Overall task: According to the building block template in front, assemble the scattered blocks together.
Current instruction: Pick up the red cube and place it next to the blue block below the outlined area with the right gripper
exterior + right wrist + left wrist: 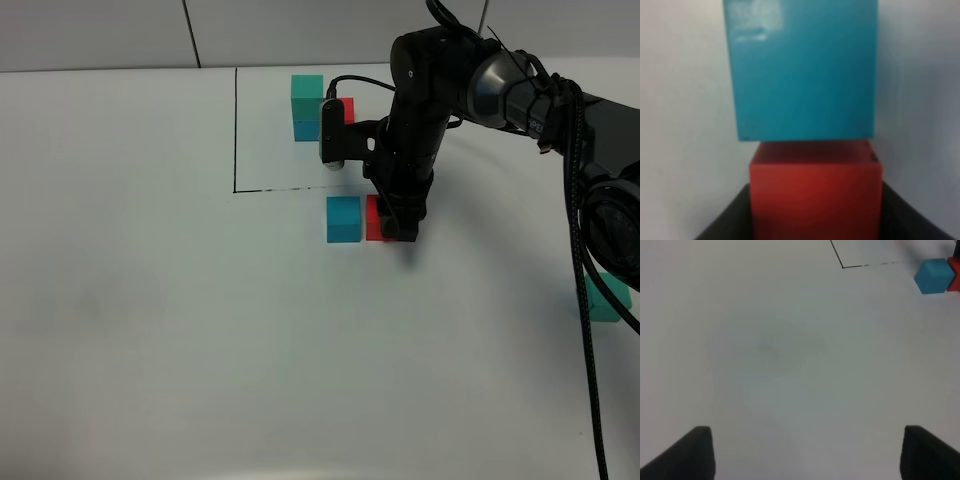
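Observation:
The building block template (307, 105) stands at the back inside a thin black outline (235, 150): green on blue, with its red cube (347, 108) partly hidden by my right arm. In front of the outline a loose blue cube (343, 218) sits on the table, a narrow gap away from a loose red cube (372, 218). My right gripper (392, 228) reaches down onto the red cube. In the right wrist view the red cube (815, 195) sits between the dark fingers (727, 222) next to the blue cube (802, 70). The loose green cube (607, 298) lies far right. My left gripper (805, 452) is open over bare table.
The white table (150, 300) spreads wide to the left and front. Black cables (580, 250) hang along the right side, crossing in front of the green cube. The left wrist view shows the blue cube (935, 276) and the outline's corner (842, 267) far off.

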Controlling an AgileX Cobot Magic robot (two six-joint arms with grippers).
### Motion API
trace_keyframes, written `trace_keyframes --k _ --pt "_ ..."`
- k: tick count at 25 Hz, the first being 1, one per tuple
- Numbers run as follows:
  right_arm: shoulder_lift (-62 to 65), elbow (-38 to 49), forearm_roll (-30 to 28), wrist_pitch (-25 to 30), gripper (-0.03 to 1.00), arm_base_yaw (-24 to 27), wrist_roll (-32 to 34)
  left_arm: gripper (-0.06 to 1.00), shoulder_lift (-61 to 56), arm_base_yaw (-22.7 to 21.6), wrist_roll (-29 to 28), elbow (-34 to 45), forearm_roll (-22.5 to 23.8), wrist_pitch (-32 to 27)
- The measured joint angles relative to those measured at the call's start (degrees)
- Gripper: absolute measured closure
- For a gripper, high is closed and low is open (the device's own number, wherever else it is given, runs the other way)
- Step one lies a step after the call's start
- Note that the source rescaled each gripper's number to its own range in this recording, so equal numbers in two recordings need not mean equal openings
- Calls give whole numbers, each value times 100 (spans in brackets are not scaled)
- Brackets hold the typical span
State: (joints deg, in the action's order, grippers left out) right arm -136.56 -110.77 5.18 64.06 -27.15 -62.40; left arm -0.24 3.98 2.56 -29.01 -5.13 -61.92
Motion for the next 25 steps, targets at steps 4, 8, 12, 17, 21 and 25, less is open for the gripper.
trace_keyframes --k 4,8,12,17,21,25 --pt "0 0 60 -13 95 0 31 3 0 0 0 0 0 0" --pt "-13 -7 84 -18 95 0 35 3 0 0 0 0 0 0" --pt "-44 -41 84 9 95 -2 35 3 0 0 0 0 0 0" --pt "-50 -47 90 16 95 -17 35 3 0 0 0 0 0 0" --pt "-50 -47 94 16 95 -17 35 3 0 0 0 0 0 0" --pt "-50 -47 108 16 95 -62 35 3 0 0 0 0 0 0"
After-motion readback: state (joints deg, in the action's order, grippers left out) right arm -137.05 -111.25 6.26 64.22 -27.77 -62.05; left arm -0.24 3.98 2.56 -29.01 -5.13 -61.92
